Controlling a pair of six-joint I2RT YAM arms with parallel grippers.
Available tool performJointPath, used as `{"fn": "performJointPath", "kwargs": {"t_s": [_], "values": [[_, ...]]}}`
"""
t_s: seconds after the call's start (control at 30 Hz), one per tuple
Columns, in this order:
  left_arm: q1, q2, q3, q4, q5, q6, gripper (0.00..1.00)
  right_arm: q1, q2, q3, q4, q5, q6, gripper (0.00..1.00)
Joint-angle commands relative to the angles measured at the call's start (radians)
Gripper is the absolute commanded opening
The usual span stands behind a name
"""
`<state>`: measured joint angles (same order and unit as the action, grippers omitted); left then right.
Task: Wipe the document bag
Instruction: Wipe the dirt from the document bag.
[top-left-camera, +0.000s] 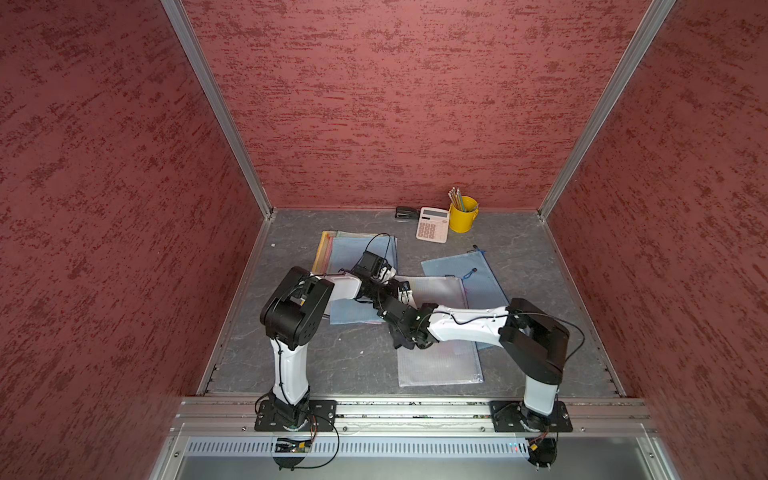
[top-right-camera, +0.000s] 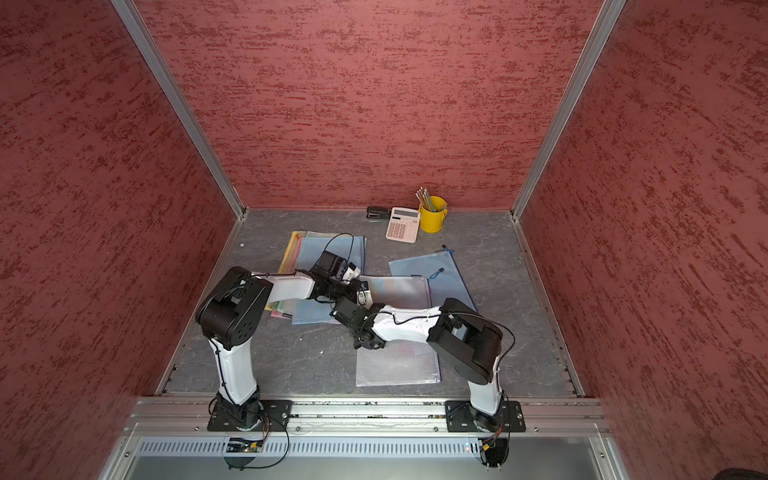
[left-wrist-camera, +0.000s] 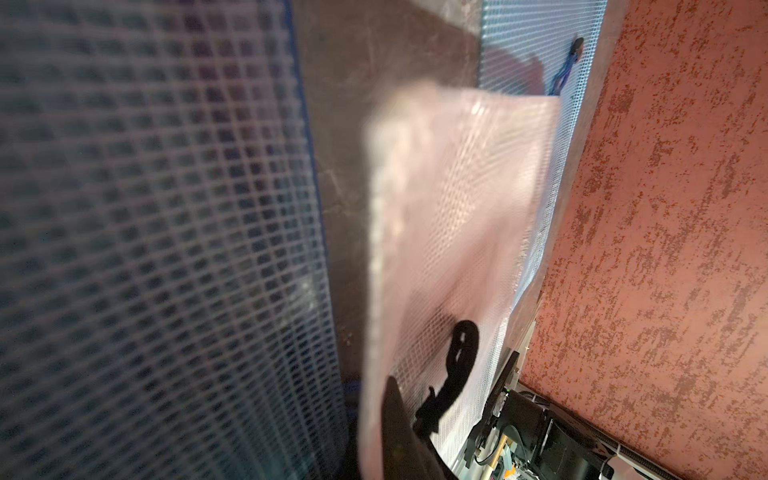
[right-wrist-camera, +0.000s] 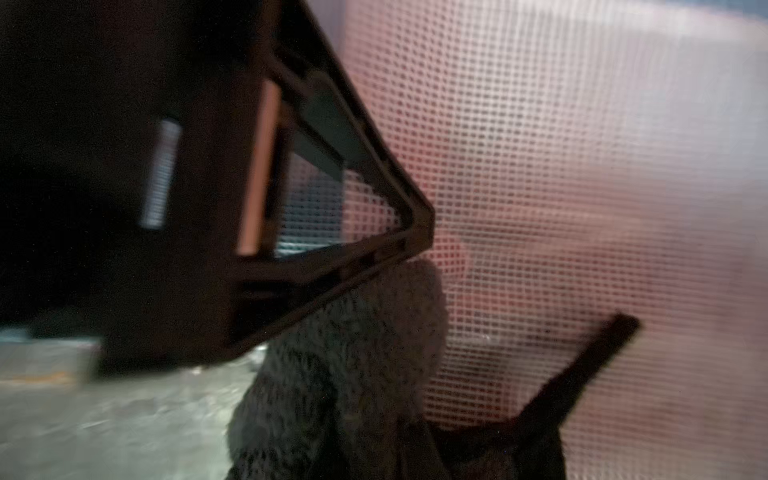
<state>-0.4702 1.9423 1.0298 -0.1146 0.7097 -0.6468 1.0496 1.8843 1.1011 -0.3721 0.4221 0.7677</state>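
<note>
A translucent white mesh document bag (top-left-camera: 440, 357) (top-right-camera: 397, 365) lies mid-table in both top views. My left gripper (top-left-camera: 405, 293) (left-wrist-camera: 386, 440) is shut on the bag's far left edge and holds that edge lifted, so the bag (left-wrist-camera: 457, 199) curves up; its zipper pull lies at the back right corner. My right gripper (top-left-camera: 401, 340) (right-wrist-camera: 374, 457) is shut on a dark grey cloth (right-wrist-camera: 353, 374), which rests against the bag's mesh (right-wrist-camera: 582, 166) at its left side. The left gripper's black fingers (right-wrist-camera: 332, 208) show close by in the right wrist view.
A blue mesh bag (top-left-camera: 473, 270) lies partly under the white one at the back right. A stack of blue and yellow bags (top-left-camera: 353, 249) sits at the back left under my left arm. A stapler (top-left-camera: 407, 213), calculator (top-left-camera: 433, 224) and yellow pencil cup (top-left-camera: 462, 214) line the back wall.
</note>
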Motion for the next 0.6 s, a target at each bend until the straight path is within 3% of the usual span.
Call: {"fn": "performJointPath", "kwargs": {"t_s": [0.0,0.17,0.4,0.5,0.57], "values": [[-0.001,-0.027,0.004,0.028,0.001,-0.014,0.0,-0.003,-0.003,-0.103,0.058,-0.084,-0.016,0.0],[0.007,-0.018,0.029,-0.002,-0.002,0.011,0.0,0.083,-0.072,-0.206,-0.047,-0.194,0.012,0.0],[0.046,0.002,0.096,-0.085,0.003,0.083,0.0,0.312,-0.28,-0.33,-0.298,-0.348,0.304,0.0],[0.044,0.01,0.125,-0.13,0.013,0.124,0.0,0.311,-0.388,-0.295,-0.426,-0.289,0.335,0.0],[0.039,0.018,0.136,-0.152,0.031,0.145,0.0,0.21,-0.462,-0.211,-0.495,-0.184,0.272,0.0]]}}
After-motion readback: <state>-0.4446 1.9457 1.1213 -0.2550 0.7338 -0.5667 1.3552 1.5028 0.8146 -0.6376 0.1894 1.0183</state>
